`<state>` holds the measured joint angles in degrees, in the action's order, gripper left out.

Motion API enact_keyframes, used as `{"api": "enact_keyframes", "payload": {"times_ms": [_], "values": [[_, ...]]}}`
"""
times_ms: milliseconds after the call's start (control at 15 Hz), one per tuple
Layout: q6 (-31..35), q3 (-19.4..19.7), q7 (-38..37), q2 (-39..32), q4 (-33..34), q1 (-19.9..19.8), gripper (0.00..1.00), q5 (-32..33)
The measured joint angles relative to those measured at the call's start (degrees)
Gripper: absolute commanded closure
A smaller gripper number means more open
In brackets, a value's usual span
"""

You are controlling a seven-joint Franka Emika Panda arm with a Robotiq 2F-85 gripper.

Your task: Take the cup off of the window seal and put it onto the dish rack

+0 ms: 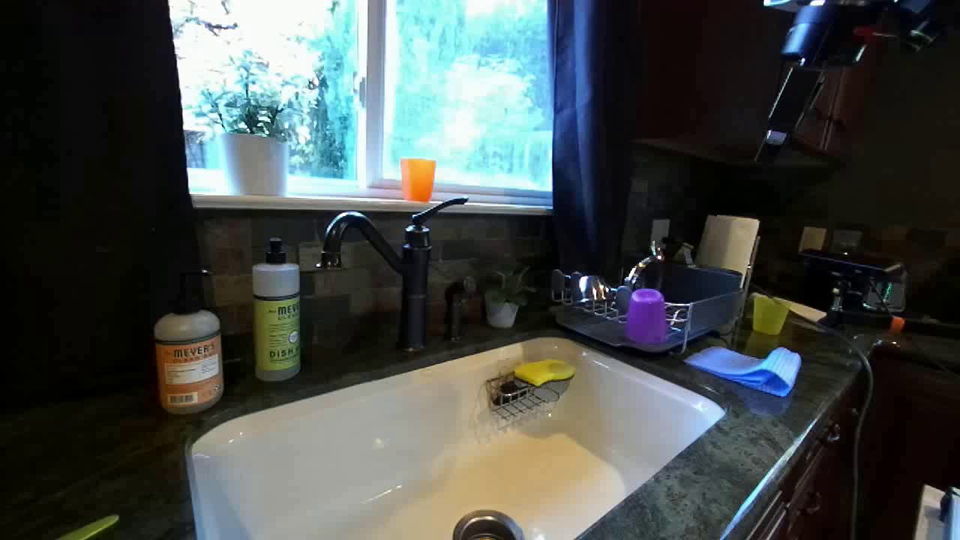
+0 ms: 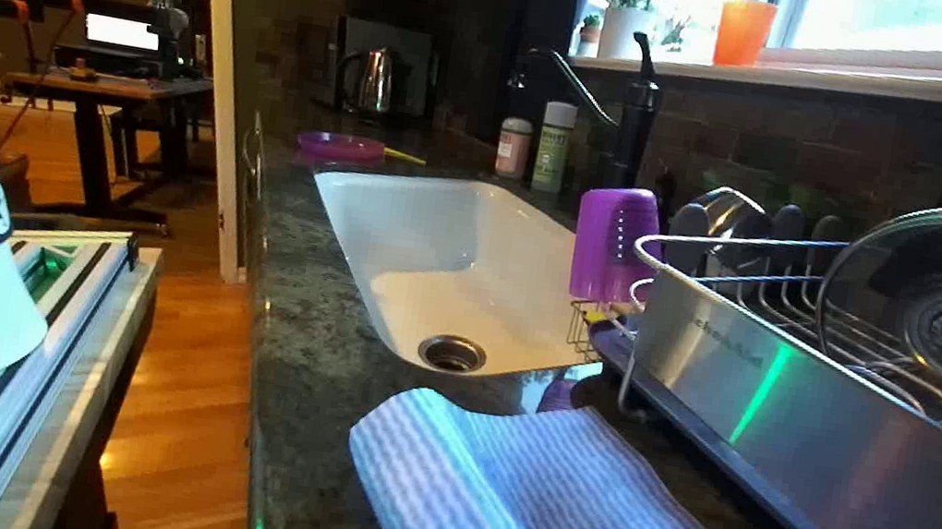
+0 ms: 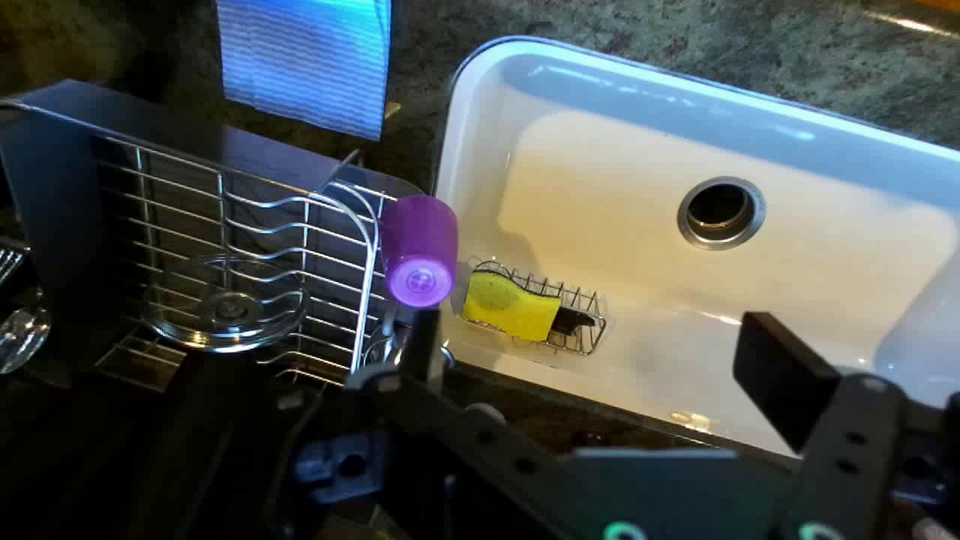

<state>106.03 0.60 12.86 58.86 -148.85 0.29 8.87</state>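
Hovering with empty, wide-spread gripper (image 3: 596,351), possibly risking knocking the purple cup (image 1: 418,180) off the rack (image 1: 300,202) through off-centre contact.

A home kitchen, a white sink (image 1: 420,450) set into a dark counter (image 1: 712,465), faucet (image 1: 415,292) and dish-soap bottle (image 1: 277,322) near the sink, a dish rack (image 1: 716,311) beside it, a curtained window (image 1: 472,97) above it.

Sponge (image 3: 510,304): yellow, center of wrist view.
Cloth (image 3: 306,64): blue, upper left of wrist view.
Dish soap (image 1: 277,322): left side, in an exterior view.
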Motion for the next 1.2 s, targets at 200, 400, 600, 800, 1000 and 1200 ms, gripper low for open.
{"api": "enact_keyframes", "payload": {"times_ms": [200, 400, 600, 800, 1000, 1200], "values": [[0.0, 0.0, 0.0, -0.01, 0.0, 0.0, 0.0, 0.0], [0.0, 0.0, 0.0, -0.01, 0.0, 0.0, 0.0, 0.0], [0.0, 0.0, 0.0, -0.01, 0.0, 0.0, 0.0, 0.0], [0.0, 0.0, 0.0, -0.01, 0.0, 0.0, 0.0, 0.0], [2.78, 1.51, -0.81, -0.35, 0.8, -0.1, 0.0, 0.0], [9.91, 6.28, -2.03, -2.95, 5.36, -1.09, 0.0, -0.3]]}}
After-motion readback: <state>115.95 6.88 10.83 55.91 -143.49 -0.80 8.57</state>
